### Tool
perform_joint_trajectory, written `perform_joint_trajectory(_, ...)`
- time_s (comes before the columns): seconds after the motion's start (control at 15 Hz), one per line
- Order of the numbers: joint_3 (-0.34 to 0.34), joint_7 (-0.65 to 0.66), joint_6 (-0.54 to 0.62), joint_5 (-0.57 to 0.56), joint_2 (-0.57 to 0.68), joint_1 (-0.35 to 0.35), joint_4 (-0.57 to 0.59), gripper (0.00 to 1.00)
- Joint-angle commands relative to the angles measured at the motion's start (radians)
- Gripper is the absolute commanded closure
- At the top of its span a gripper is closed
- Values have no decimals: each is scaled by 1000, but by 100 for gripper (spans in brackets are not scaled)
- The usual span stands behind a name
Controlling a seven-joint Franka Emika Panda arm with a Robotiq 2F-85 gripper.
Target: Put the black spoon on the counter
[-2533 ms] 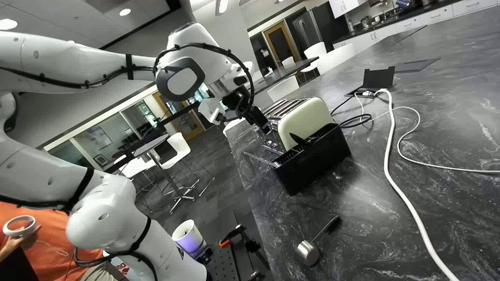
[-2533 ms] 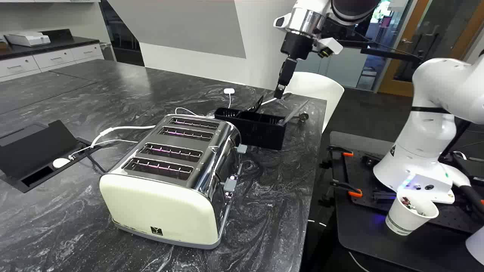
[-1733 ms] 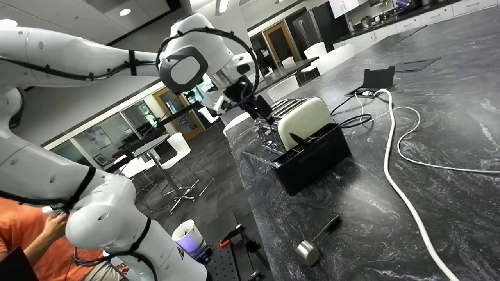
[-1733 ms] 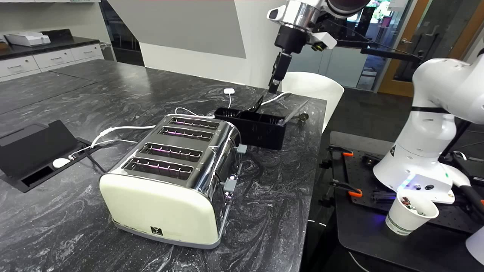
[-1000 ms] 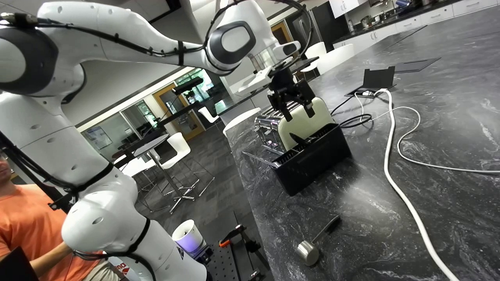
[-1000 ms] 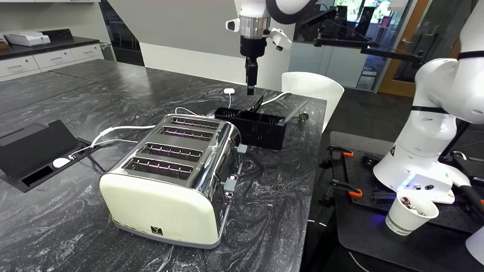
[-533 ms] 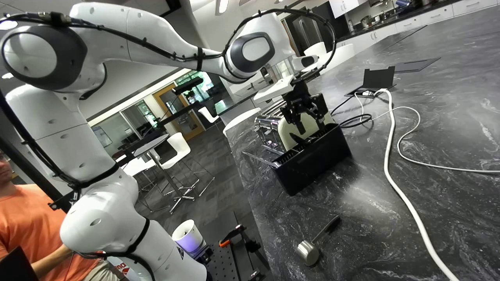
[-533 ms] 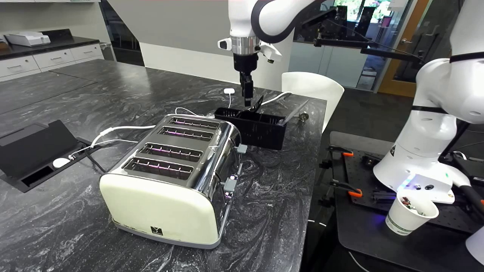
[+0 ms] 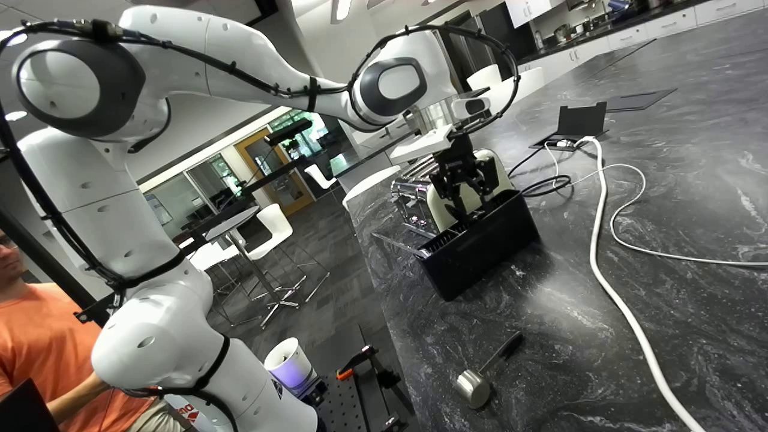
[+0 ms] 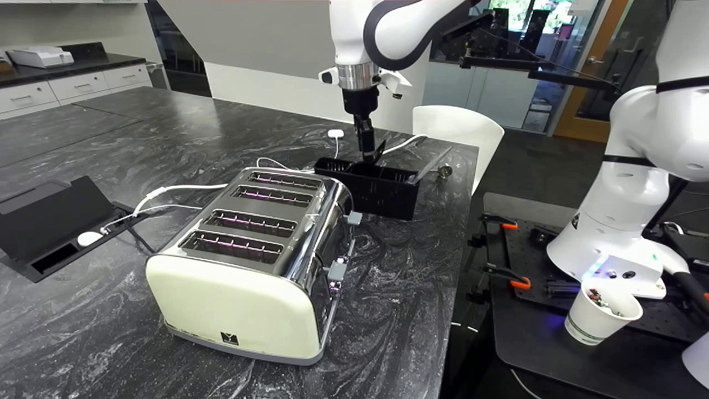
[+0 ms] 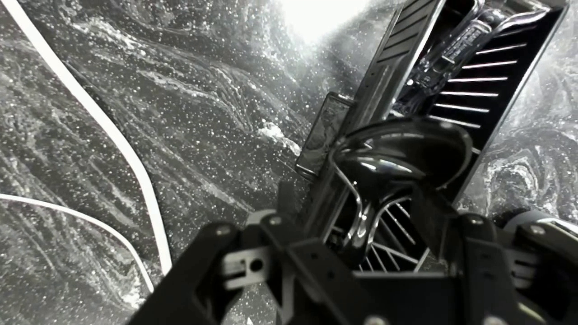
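The black spoon (image 11: 402, 153) stands bowl-up and tilted in the black box (image 9: 486, 252); its handle goes down inside the box. In an exterior view its bowl (image 10: 380, 149) shows above the box rim, right by the fingers. My gripper (image 11: 356, 205) is open, pointing down just over the box. In the wrist view the fingers stand apart on either side of the spoon's neck, with a gap visible on both sides. In an exterior view the fingertips (image 9: 474, 207) are at the height of the spoon's bowl. The dark veined counter (image 9: 564, 342) lies under the box.
A cream and chrome toaster (image 10: 238, 310) stands close beside the box. A clear-handled utensil (image 10: 432, 165) leans out of the box's end. A metal-cupped scoop (image 9: 474, 387) and a white cable (image 9: 624, 306) lie on the counter. The counter edge (image 10: 451, 321) faces the robot base.
My gripper has swung over the box, turned so both fingers show apart, and come down around the spoon's upper part. The spoon and box have not moved.
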Motion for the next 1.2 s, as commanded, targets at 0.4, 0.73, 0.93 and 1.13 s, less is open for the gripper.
perform_joint_trajectory(0.4, 26, -22, -90, 56, 24, -27, 47, 36)
perform_joint_trajectory(0.73, 30, -12, -89, 58, 43, -26, 51, 70)
perform_joint_trajectory(0.93, 32, -7, -92, 54, 36, -24, 63, 91)
perform_joint_trajectory(1.13, 39, -7, -108, 54, 14, -21, 68, 98)
